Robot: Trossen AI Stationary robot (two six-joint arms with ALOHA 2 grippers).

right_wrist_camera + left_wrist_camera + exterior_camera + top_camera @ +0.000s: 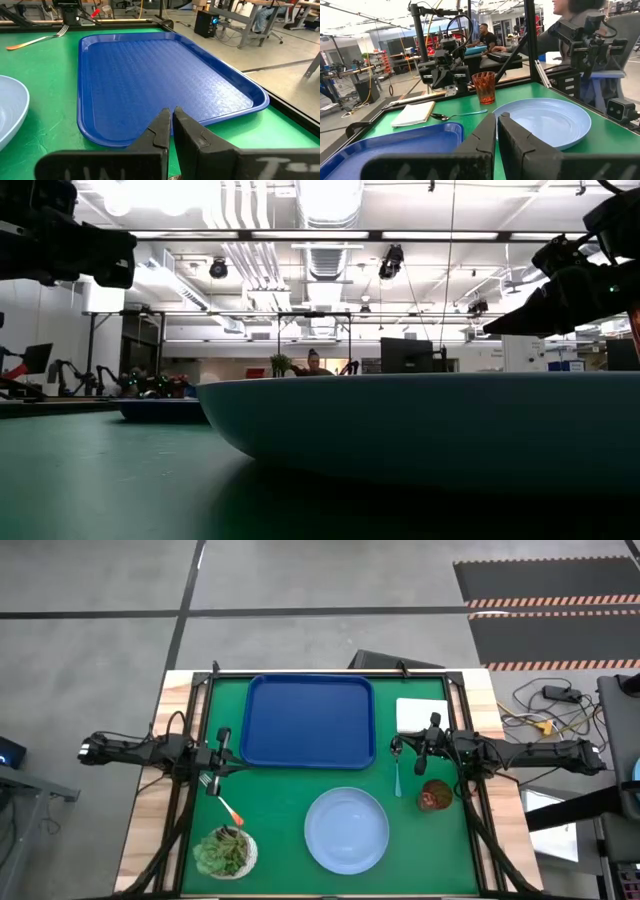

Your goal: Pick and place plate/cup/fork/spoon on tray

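Tray (308,721), dark blue, rectangular, raised rim

No readable text, label or number anywhere.

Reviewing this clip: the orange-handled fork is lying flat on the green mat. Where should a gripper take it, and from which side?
Probably the orange handle, near its middle, coming straight down. The fork lies flat and diagonal on the mat, tines toward the left gripper, handle end near the succulent pot. Fingers should close across the handle's narrow width.
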